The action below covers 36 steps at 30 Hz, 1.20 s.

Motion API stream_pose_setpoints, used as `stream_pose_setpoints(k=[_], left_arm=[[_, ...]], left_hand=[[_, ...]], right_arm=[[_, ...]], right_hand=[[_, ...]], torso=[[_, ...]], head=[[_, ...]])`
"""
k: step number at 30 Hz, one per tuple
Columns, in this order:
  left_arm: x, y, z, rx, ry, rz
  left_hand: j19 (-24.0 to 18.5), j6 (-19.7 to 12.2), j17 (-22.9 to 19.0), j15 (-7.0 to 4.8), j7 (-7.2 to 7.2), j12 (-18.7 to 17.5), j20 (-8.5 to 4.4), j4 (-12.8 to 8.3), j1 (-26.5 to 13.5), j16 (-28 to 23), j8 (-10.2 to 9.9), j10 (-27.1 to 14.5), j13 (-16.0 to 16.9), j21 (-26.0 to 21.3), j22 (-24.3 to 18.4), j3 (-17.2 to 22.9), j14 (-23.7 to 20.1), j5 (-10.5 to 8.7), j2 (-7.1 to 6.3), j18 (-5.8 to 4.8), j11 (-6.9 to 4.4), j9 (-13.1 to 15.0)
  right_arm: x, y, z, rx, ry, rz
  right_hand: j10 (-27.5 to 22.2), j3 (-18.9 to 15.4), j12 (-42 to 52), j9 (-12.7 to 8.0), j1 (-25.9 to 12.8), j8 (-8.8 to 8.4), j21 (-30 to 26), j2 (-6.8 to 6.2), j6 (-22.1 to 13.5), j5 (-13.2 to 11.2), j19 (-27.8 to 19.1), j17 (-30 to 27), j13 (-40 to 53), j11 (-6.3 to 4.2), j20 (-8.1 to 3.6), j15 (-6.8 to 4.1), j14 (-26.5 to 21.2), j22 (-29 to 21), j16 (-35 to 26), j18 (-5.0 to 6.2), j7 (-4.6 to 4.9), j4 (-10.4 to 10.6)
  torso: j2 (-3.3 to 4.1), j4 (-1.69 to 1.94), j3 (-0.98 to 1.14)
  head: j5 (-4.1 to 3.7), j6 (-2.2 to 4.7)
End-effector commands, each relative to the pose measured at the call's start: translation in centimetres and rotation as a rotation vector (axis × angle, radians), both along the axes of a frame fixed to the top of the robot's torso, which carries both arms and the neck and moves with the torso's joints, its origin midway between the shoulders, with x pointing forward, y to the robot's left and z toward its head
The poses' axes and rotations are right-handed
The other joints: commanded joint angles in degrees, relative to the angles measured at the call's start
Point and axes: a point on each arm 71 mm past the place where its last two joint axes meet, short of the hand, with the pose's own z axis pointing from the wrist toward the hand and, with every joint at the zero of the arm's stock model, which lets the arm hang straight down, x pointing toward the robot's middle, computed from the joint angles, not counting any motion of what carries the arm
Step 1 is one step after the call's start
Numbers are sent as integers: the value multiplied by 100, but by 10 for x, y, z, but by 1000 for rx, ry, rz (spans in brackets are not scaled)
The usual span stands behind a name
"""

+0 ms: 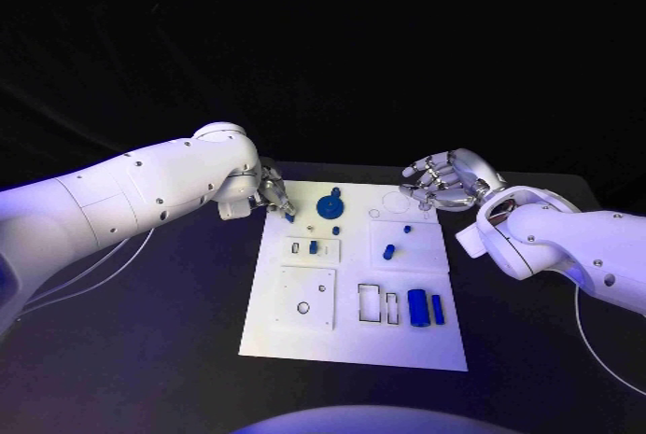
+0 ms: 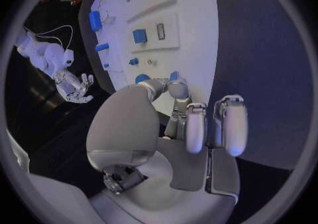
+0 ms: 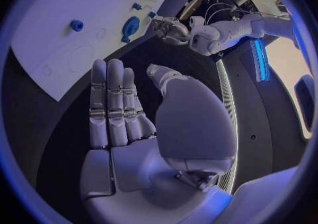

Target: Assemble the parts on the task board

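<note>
The white task board [image 1: 353, 336] lies in the middle of the table. On it are a blue gear-like disc [image 1: 331, 208], several small blue pieces such as one at mid-board [image 1: 389, 252], and a blue cylinder [image 1: 417, 308] beside a thin blue bar [image 1: 439, 308]. My left hand [image 1: 273, 196] hovers at the board's far left corner, fingers curled, pinching a small blue part [image 2: 174, 75] between thumb and a finger, close to the disc [image 2: 141, 78]. My right hand [image 1: 444, 180] is open over the board's far right corner, fingers partly curled, holding nothing.
The board has empty recesses: a square plate with holes [image 1: 307, 299] and narrow rectangular slots [image 1: 371, 301]. Black table [image 1: 161, 341] surrounds the board on all sides. Cables run along the left arm.
</note>
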Motion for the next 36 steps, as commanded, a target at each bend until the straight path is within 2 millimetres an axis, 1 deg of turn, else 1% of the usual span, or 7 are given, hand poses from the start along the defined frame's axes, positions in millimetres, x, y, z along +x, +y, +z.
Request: stream_pose_setpoints(k=[1, 6, 9, 11, 15, 30, 36], left_arm=[[-1, -2, 1, -50, 4, 8], [-4, 0, 1, -93, 12, 22], [-7, 0, 1, -113, 17, 25], [-10, 1, 2, -128, 19, 25], [-19, 2, 4, -153, 9, 16], [-48, 6, -2, -125, -59, -67], [-55, 2, -6, -106, -78, -100]], left_hand=[[289, 11, 1509, -15, -42, -9, -37, -795, -116, 36, 68, 56, 12, 27, 1221, 833, 595, 193, -9, -26, -11, 796], [297, 65, 1509, -34, -64, 38, -57, -965, -305, 36, 198, 124, 58, 35, 1236, 1001, 595, 754, -80, -29, -32, 1019], [305, 90, 1509, -43, -78, 59, -64, -1029, -386, 36, 258, 147, 80, 45, 1246, 1048, 595, 995, -110, -32, -44, 1102], [304, 129, 1509, -57, -94, 56, -78, -1113, -489, 36, 331, 165, 74, 42, 1250, 1102, 595, 1310, -150, -31, -56, 1194], [307, 171, 1509, -76, -106, 43, -94, -1200, -575, 36, 387, 183, 56, 47, 1258, 1148, 595, 1567, -182, -32, -62, 1263], [315, 232, 1509, -82, -125, 5, -105, -1283, -627, 36, 409, 201, 6, 59, 1269, 1184, 595, 1728, -213, -36, -80, 1291], [318, 245, 1509, -83, -129, -10, -106, -1295, -635, 36, 411, 202, -13, 63, 1272, 1192, 595, 1751, -217, -37, -84, 1292]], right_arm=[[-1, 2, 0, -7, -1, 21], [0, 2, 0, -8, 0, 21], [0, 1, 0, -8, 0, 20], [0, 1, 0, -8, 0, 20], [0, 1, 0, -9, 0, 19], [0, 0, -1, -11, 3, 19], [-1, 0, -3, -11, 5, 20]], right_hand=[[-12, -11, -19, 5, -42, 26, -21, -1, -30, 32, 42, 6, -5, 8, 15, 27, 17, -5, -14, 22, 24, -28], [-12, -11, -19, 5, -42, 26, -21, -1, -30, 32, 42, 6, -5, 8, 15, 27, 17, -5, -14, 22, 24, -28], [-12, -11, -19, 5, -42, 26, -21, -1, -30, 32, 42, 6, -5, 8, 15, 27, 17, -5, -14, 22, 24, -28], [-12, -11, -19, 5, -42, 26, -21, -1, -30, 32, 42, 6, -5, 8, 15, 27, 17, -5, -14, 22, 24, -28], [-12, -11, -19, 5, -42, 26, -21, -1, -30, 32, 42, 6, -5, 8, 15, 27, 17, -5, -14, 22, 24, -28], [-7, -11, -20, 6, -40, 29, -27, 1, -27, 43, 48, 19, -15, 6, 15, 26, 24, -14, -28, 23, 23, -36], [-6, -10, -21, 6, -38, 30, -31, 1, -28, 47, 50, 28, -22, 6, 15, 26, 26, -19, -38, 23, 23, -42]], torso=[[-7, 5, 3], [-5, 6, 3], [-10, 7, 6], [-12, 7, 10], [-12, 7, 8], [-13, 26, -16], [-3, 11, -17]], head=[[17, 6], [34, 15], [45, 13], [52, 20], [59, 24], [73, 22], [91, 23]])
